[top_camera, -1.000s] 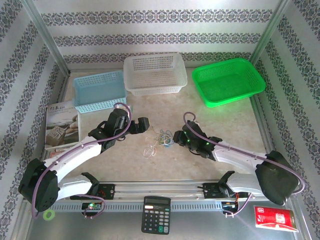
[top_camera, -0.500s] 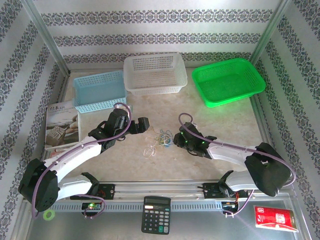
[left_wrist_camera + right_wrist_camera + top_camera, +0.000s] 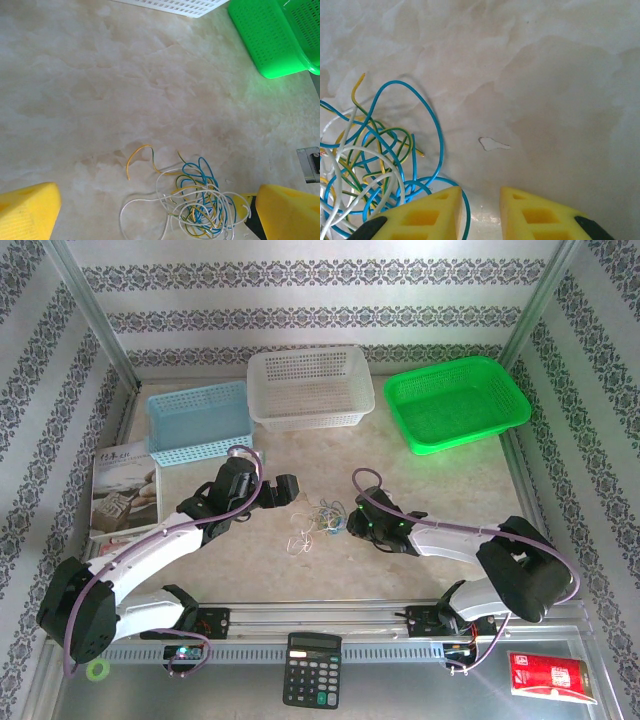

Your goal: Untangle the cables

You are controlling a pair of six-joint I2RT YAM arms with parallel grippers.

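Cables (image 3: 320,520): lying as 1 knotted clump of blue, yellow-green and whitish strands on the table (image 3: 545,75), between the 2 grippers.

Risk 1, dragging: the strands are looping through one another, so a pull on any 1 strand is likely to be carrying the whole clump along and tightening the knot.

Risk 2, missed pinch: each strand is thread-thin and lying flat, so closing fingers are likely to be sliding over it or catching several at once.

Risk 3, collision: the right gripper is moving in on the small clump while the left is standing still near it, so their fingertips may be meeting over it.

Left gripper (image 3: 157,215): standing spread wide, 1 yellow finger (image 3: 25,210) on each side. It is holding nothing. In the left wrist view the clump (image 3: 195,205) is sitting just ahead of the gap and toward the far finger, with 1 yellow strand trailing away forward.

Right gripper (image 3: 480,212): standing nearly closed, with only a narrow gap between the fingers and nothing pinched in it. In the right wrist view the clump (image 3: 370,170) is lying off to 1 side of the fingers. A blue loop is curving round the nearer fingertip (image 3: 432,212); whether it is touching cannot be told.
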